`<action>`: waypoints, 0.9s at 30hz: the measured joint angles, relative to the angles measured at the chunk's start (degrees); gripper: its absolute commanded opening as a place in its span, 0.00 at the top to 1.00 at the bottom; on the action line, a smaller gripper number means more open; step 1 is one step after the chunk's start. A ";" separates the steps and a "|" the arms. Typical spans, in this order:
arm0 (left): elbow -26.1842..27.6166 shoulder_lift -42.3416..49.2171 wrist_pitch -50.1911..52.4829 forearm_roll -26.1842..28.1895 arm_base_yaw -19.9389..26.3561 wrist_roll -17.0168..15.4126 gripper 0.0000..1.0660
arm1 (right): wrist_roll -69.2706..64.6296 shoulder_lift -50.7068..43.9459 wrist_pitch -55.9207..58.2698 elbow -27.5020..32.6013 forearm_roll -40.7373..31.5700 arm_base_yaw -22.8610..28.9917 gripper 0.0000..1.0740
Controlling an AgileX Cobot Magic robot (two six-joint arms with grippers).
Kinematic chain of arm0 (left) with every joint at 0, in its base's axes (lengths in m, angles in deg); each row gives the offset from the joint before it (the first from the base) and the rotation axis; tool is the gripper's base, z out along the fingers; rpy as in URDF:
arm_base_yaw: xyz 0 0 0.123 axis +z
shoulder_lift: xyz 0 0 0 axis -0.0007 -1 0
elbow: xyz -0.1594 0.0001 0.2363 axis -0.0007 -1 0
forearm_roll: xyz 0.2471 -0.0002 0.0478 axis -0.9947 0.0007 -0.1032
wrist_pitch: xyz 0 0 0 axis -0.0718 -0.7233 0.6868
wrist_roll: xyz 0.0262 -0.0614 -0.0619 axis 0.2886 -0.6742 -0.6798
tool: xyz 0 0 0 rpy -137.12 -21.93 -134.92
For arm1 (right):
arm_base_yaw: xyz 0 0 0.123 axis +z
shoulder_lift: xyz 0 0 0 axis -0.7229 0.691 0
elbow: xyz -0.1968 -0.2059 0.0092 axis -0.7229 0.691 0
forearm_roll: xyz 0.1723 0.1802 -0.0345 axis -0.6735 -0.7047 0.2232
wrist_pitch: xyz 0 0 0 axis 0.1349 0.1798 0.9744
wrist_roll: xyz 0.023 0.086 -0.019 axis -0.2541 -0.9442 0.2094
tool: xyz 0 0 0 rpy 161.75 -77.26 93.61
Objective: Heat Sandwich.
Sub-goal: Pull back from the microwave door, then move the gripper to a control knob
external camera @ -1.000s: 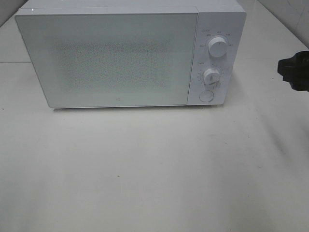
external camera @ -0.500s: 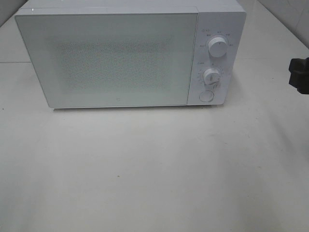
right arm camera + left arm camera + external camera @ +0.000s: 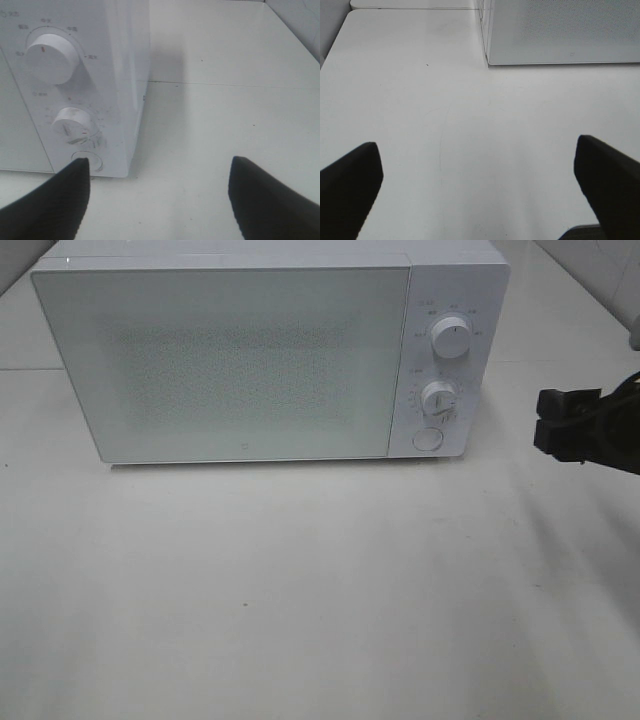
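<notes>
A: Fingers [image 3: 55, 200] of the right gripper [image 3: 545, 423]: two, black, standing apart, nothing between them. Position?

B: Changed. A second ago that gripper sits at the far right edge of the high view, and half a second ago it is nearly out of it. Now it reaches further in, about level with the round button [image 3: 427, 439] at the foot of the microwave [image 3: 460, 280] panel, near it but apart.

A: And the left gripper [image 3: 476, 150]?

B: Fingers spread wide, empty, over the table [image 3: 445, 100], off the microwave's left front corner. Not in the high view.

A: Door [image 3: 220, 360]?

B: Shut, the same in all three high views. Upper knob [image 3: 451, 340], lower knob [image 3: 439, 398]: no visible turn.

A: Where is the sandwich?

B: Not in any view. The door's dotted panel is too cloudy to see through. Possibly it lies inside, but I cannot confirm that.

A: Meaning for the task?

B: My judgement is that the return toward the panel points to a press on the button or a turn of a knob. What that achieves depends on whether the sandwich is already in.
</notes>
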 measured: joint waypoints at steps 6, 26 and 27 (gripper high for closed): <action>0.00 0.00 0.00 0.00 0.00 0.00 0.07 | 2.12 4.35 -6.82 0.00 -7.79 6.70 0.31; 0.00 0.00 0.00 0.00 0.00 0.00 0.07 | 2.58 18.45 -24.29 -0.23 -19.94 22.98 0.31; 0.00 0.00 0.00 0.00 0.00 0.00 0.07 | 2.58 18.79 -24.87 -0.23 -20.91 23.61 0.31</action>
